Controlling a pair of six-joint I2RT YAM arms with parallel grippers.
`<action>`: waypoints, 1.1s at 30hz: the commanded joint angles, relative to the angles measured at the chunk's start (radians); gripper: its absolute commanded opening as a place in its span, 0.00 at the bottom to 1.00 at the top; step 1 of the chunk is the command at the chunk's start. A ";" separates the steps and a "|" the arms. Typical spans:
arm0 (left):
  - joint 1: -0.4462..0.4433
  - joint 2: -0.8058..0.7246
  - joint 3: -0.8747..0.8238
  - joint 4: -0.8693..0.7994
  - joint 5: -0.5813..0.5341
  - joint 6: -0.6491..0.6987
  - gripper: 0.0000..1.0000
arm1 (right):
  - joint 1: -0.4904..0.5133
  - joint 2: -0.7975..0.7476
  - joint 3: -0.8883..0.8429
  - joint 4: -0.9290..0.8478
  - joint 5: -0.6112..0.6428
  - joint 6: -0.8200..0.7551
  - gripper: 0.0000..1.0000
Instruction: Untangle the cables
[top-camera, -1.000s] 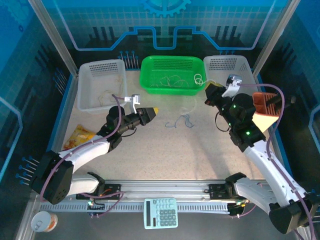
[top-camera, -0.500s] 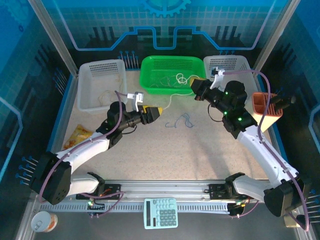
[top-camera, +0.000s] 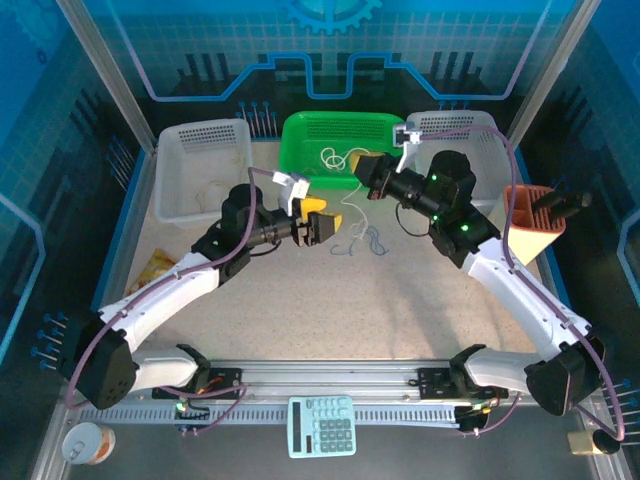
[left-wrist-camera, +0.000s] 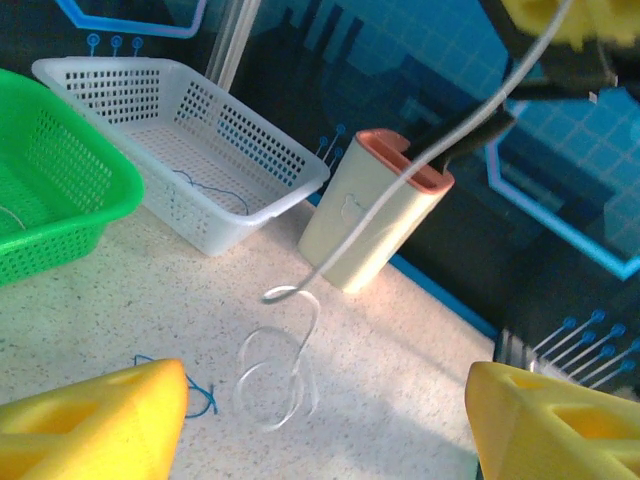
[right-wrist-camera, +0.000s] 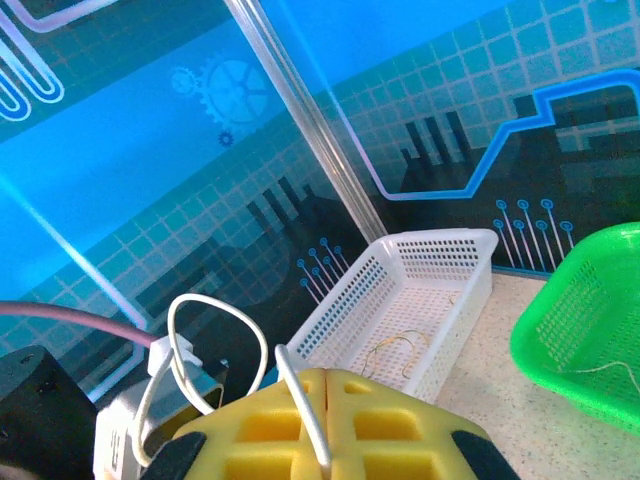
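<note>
So the whitish cable (left-wrist-camera: 312, 318) is the one in play. Its top end is pinched in the right gripper (right-wrist-camera: 325, 395), and it hangs in a slack line down to the table (top-camera: 330, 300). The bottom curls into a couple of loose loops around the middle of the table, toward the far edge, just in front of the green basket (top-camera: 292, 160). The blue cable (top-camera: 366, 241) lies flat on the table just beside those loops, and I can't tell if the two touch or cross. My guess is the whitish one is held up high so its own weight pulls it free of the blue one instead of dragging both along. A spare loop of it sticks out behind the right gripper too. That gripper's fingers are pressed together on the strand, no gap I can see. The left gripper (top-camera: 325, 222) is spread wide with nothing in it, well above the table and near the hanging strand. It looks lined up to grab the lower part. Other cords sit in the baskets along the far edge. There's a yellowish cord (right-wrist-camera: 398, 348) in the left white basket (right-wrist-camera: 440, 240), a blue-grey cord (left-wrist-camera: 215, 190) in the right white basket (left-wrist-camera: 120, 88), and at least one thin cord in the green one. Looks like sorting by colour, roughly.
</note>
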 joint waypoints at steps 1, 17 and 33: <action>-0.032 -0.009 0.056 -0.089 -0.029 0.138 0.74 | 0.025 0.003 0.046 -0.020 -0.032 -0.011 0.00; -0.055 0.081 0.116 -0.027 -0.121 0.170 0.64 | 0.114 0.018 0.086 -0.033 -0.025 -0.010 0.00; -0.055 0.169 -0.007 0.127 -0.071 0.078 0.23 | 0.073 0.008 0.166 0.012 0.047 -0.003 0.00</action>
